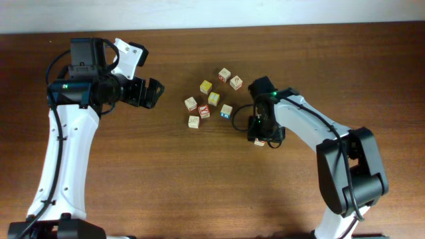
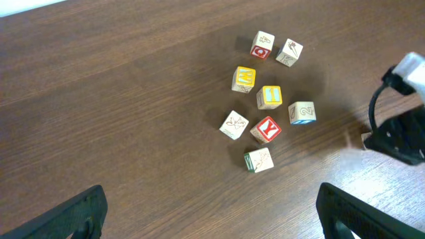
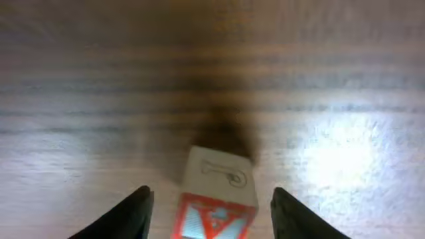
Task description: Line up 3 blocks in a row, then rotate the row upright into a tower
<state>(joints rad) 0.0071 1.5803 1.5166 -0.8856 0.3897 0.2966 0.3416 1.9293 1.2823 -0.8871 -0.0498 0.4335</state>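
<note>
Overhead: even, fairly bright light on the brown tabletop (image 1: 146,172), sharp throughout, shadows faint. Left wrist: crisp and softly lit, with small soft shadows beside the blocks (image 2: 267,129). Right wrist: hazy and blurred, white glare at 3 o'clock, a dark shadow at 12 o'clock of the red block (image 3: 218,182), and the right end effector (image 3: 211,196) dark and unfocused at 6 o'clock.

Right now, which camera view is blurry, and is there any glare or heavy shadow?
Right wrist view: soft throughout, grain of the brown wooden table smeared, a white glare patch at right, a dark shadow behind the pale wooden cube with a red face between the fingers of the right gripper. Overhead and left wrist views: sharp, evenly lit, no strong glare.
</note>
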